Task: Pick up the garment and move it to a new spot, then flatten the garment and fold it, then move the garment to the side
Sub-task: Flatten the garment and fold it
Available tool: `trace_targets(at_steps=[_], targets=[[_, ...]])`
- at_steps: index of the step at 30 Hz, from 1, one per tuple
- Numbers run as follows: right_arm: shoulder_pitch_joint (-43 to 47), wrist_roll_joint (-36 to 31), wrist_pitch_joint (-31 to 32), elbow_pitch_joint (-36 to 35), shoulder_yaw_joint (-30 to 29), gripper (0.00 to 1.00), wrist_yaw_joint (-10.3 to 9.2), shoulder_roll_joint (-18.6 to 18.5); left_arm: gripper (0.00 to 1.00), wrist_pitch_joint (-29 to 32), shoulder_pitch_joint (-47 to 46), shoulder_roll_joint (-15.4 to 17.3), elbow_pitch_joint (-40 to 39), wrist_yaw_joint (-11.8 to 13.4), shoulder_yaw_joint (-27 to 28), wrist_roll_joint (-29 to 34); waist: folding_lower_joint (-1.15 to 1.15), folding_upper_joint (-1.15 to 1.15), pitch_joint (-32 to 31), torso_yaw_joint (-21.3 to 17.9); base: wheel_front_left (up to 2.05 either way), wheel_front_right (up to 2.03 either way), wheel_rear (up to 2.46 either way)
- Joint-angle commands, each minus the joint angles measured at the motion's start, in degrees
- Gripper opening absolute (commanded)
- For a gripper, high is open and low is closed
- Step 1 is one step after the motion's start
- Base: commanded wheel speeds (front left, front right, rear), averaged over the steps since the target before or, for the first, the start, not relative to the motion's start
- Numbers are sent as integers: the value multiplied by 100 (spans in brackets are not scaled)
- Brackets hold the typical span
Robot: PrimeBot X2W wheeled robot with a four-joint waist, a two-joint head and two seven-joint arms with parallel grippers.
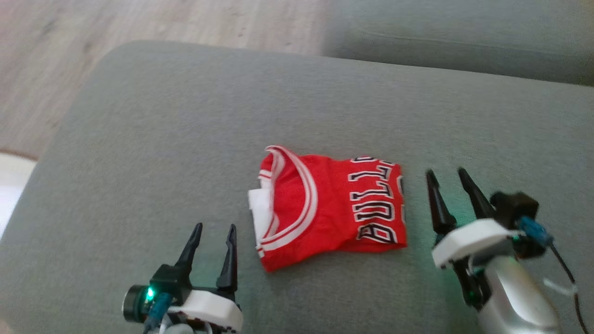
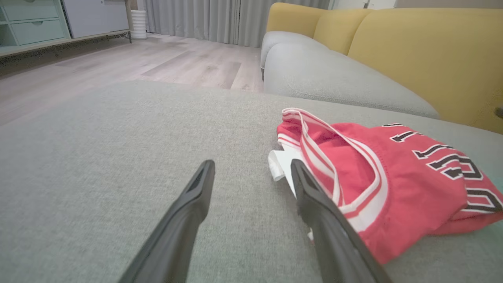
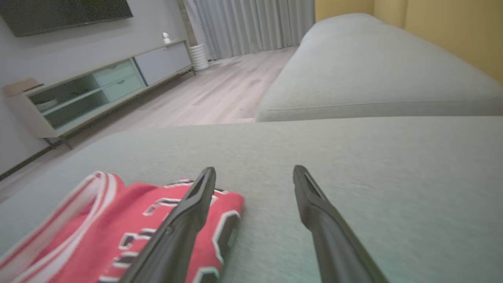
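The garment point(image 1: 329, 206) is a red jersey with white trim and black-and-white lettering, lying folded in a compact rectangle on the grey cushion point(image 1: 185, 139). My left gripper point(image 1: 214, 229) hovers open just left of and below its collar end, nothing between the fingers. In the left wrist view the garment point(image 2: 385, 181) lies to the right of my left gripper point(image 2: 251, 169). My right gripper point(image 1: 448, 176) stands open just right of the garment's lettered edge, empty. The right wrist view has the garment point(image 3: 129, 220) at lower left, beside my right gripper point(image 3: 254, 175).
The grey cushion's rounded edge drops to wooden floor point(image 1: 139, 28) at the upper left. A second grey seat cushion point(image 1: 464, 41) lies behind, with yellow backrests point(image 2: 412, 47). A low cabinet point(image 3: 98, 86) and curtains point(image 3: 251, 23) stand across the room.
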Motion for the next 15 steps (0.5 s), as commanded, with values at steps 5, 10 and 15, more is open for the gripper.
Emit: trace_targets(at_steps=[5, 10, 15], targets=[[376, -588, -69, -188, -371, 100, 37, 175, 100, -56, -71, 3, -146, 55, 592, 159, 0, 0, -282, -603, 0, 0, 0], [695, -774, -69, -160, -585, 100, 37, 247, 100, -56, 226, 3, -273, 73, 775, 77, 0, 0, -388, -759, 0, 0, 0], [905, -796, -69, -148, -652, 100, 37, 288, 100, -56, 472, 3, -306, 30, 794, 77, 0, 0, -466, -854, 0, 0, 0]])
